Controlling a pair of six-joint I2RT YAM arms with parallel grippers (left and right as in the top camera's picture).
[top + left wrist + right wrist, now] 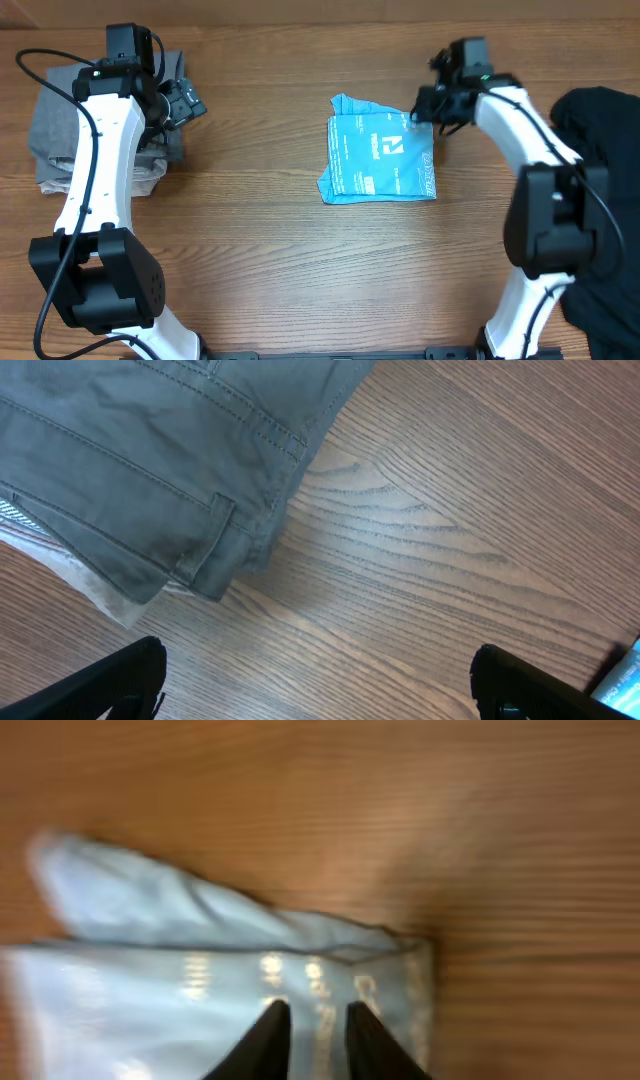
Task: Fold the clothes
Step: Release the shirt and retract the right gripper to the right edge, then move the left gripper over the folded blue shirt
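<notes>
Overhead, the black garment [610, 130] is being cut off by the right edge of the frame and is being partly hidden behind the right arm, so its full outline is not being shown. In the right wrist view everything is being blurred, and only the tips of the two dark fingers [265, 1040] are being seen at the bottom edge. These are being held narrowly apart over light blue cloth, and whether any fabric is being pinched by the right gripper [420, 115] cannot be told. In the left wrist view the fingers of the left gripper [185, 103] are being cropped at the bottom corners. They are being held wide apart with only bare wood between them, so nothing is being grasped there. The grey trousers [60, 120] are being covered in part by the left arm at the far left, and a strip of a beige garment [100, 595] is being shown beneath their edge. The T-shirt [380, 160] is being displayed as a light blue, roughly rectangular folded bundle, lying on the table [270, 250] near its middle, somewhat to the right. A loose flap is being left sticking out at its far left corner, and its white lettering is being rendered too small to be read. The right gripper is being held at its far right corner.
</notes>
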